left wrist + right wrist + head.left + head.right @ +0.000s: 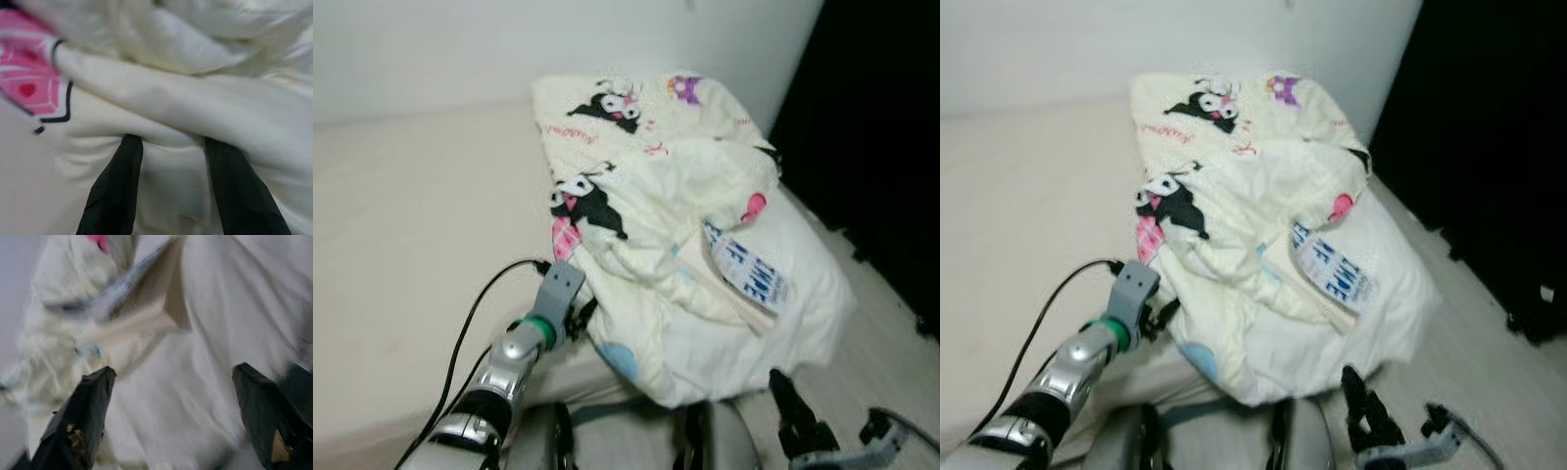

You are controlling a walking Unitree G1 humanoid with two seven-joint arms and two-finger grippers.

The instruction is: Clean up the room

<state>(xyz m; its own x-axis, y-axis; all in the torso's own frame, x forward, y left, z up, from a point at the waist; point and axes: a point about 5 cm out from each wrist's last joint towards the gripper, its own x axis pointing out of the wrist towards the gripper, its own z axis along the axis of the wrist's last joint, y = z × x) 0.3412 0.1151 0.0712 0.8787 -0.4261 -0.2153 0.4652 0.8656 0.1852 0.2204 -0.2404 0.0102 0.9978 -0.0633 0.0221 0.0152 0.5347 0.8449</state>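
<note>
Now at the rumpled blanket (666,245) on the bed (411,245).
Left gripper (168,147) (jaws slightly parted) presses into a fold, gripping it; right gripper (171,382) hovers wide open.

Head stereo pair looks forward and down from above the robot's chest onto a cream bed (401,245) carrying a rumpled cream cartoon-print quilt (656,225); both eyes share that scene, right eye offset sideways, so the quilt sits further left in its frame. Left wrist camera looks along its two black fingers (117,191), very close, pressed against the quilt's pale folds. Right wrist camera also faces the quilt along its fingers (80,423), close, blurred.
</note>
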